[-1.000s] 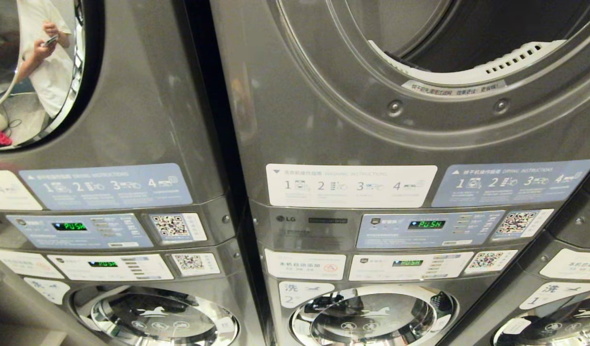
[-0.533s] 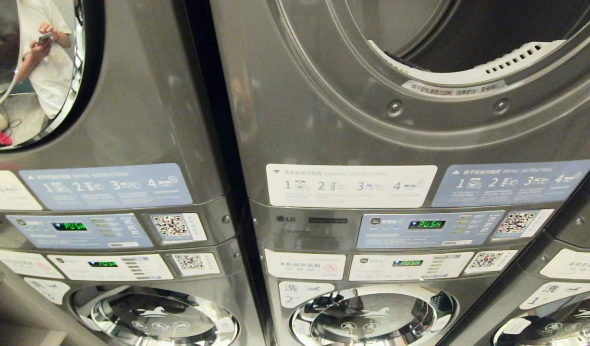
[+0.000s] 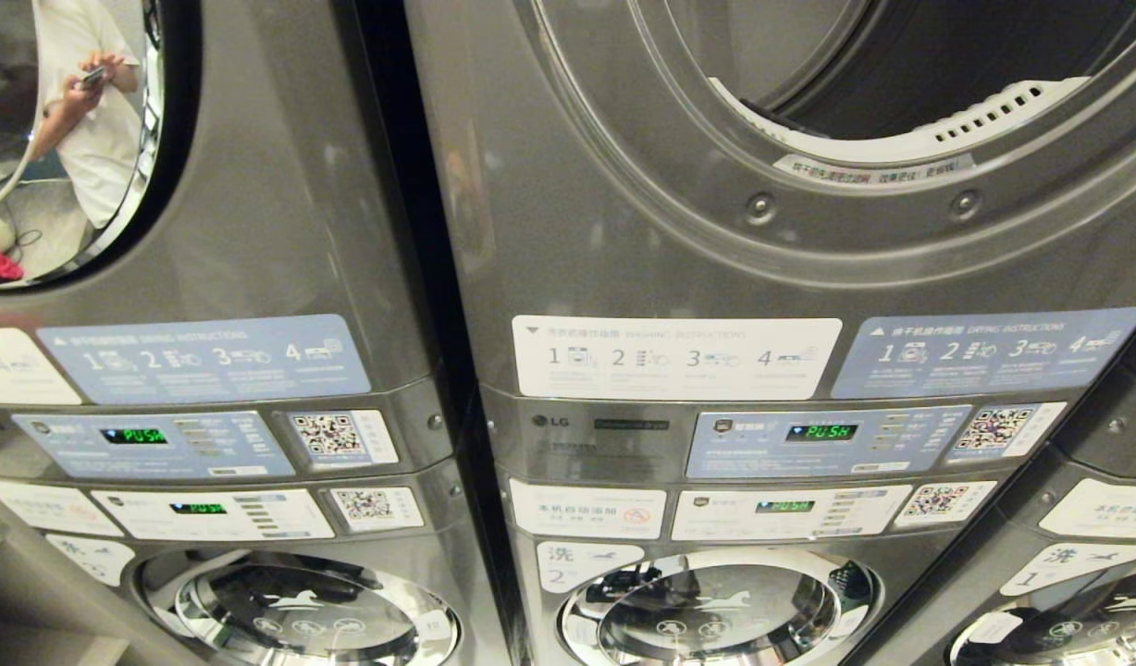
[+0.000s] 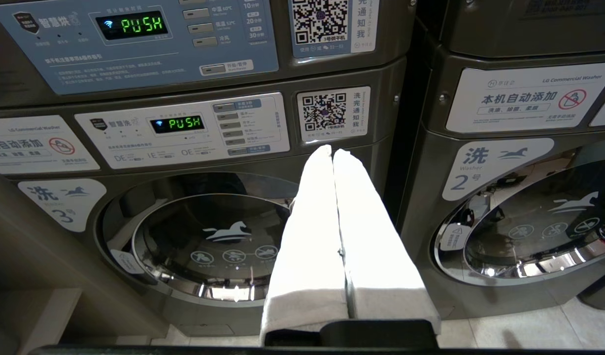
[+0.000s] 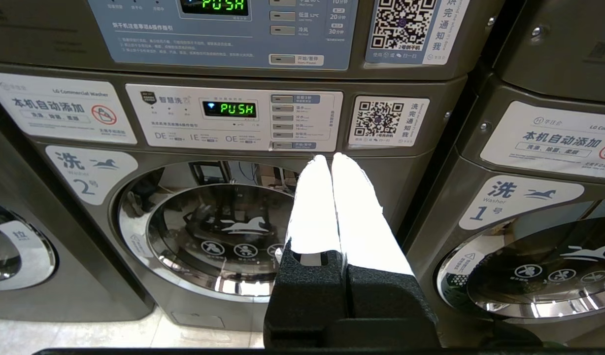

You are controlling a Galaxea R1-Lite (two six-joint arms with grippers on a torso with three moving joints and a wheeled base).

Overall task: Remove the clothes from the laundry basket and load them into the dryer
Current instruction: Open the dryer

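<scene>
Both my left gripper (image 4: 333, 154) and right gripper (image 5: 330, 158) hung parked, jaws clenched on nothing, before the dryer (image 3: 901, 83), its door open. No clothes or basket showed; locating them was, I judged, the next requirement.

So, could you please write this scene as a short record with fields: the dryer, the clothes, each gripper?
dryer: door open, drum opening at upper right of head view
clothes: none in view
laundry basket: not in view
left gripper: jaws shut, empty, pointing at the washer marked 3
right gripper: jaws shut, empty, before the washer marked 2
displays: PUSH
</scene>
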